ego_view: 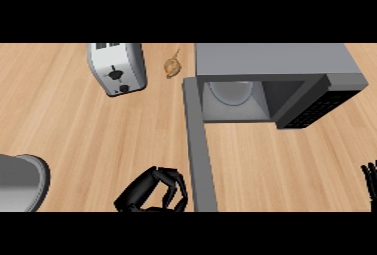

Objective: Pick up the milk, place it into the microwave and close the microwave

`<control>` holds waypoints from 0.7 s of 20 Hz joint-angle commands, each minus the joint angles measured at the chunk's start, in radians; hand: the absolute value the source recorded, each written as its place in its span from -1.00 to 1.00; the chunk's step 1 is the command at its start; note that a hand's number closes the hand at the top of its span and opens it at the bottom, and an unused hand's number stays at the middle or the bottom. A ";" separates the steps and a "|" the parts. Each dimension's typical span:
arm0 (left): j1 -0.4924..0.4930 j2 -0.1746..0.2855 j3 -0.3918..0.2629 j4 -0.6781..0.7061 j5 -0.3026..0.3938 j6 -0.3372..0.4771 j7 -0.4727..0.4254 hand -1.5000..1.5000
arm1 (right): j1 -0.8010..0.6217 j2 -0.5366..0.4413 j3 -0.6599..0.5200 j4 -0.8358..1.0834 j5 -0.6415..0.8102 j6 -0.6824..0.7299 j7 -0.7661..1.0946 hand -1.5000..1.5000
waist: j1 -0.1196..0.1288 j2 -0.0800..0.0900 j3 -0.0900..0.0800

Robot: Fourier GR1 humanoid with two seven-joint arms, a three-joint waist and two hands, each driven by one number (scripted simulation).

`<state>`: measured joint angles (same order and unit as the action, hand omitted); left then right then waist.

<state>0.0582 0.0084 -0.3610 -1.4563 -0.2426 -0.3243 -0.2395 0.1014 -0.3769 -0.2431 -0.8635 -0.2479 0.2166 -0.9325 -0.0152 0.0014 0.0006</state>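
No milk shows anywhere in the head view. The grey microwave (273, 62) stands at the back right with its cavity open toward me, and a round glass turntable (233, 92) shows inside. Its door (199, 149) is swung out and runs down the middle of the view toward me. My left hand (151, 193) is at the lower edge, just left of the door's outer end, with curled fingers and wood visible between them. Whether it touches the door I cannot tell. My right hand (369, 179) shows only as straight fingers at the right edge.
A silver toaster (116, 67) stands at the back left. A small tan object (173, 64) lies between the toaster and the microwave. A grey round vessel (21, 182) sits at the lower left edge. The microwave's dark control panel (320, 107) faces right of the cavity.
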 commanded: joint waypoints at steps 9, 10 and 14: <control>-0.282 -0.008 -0.348 0.336 0.061 0.131 0.069 1.00 | 0.017 -0.060 -0.013 -0.029 -0.048 0.135 -0.040 -1.00 | -0.007 0.001 -0.001; -0.303 -0.008 -0.402 0.397 0.085 0.197 0.017 1.00 | 0.005 -0.046 0.003 -0.060 -0.041 0.121 -0.049 -1.00 | -0.022 0.003 -0.002; -0.367 -0.008 -0.561 0.389 0.262 0.354 -0.004 1.00 | -0.008 -0.060 0.028 -0.098 -0.043 0.137 -0.014 -1.00 | -0.038 0.006 -0.003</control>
<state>-0.2430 0.0108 -0.7642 -1.1104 -0.0957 -0.0863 -0.2184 0.1040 -0.4252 -0.2254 -0.9419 -0.2820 0.2701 -0.9107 -0.0377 0.0043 -0.0009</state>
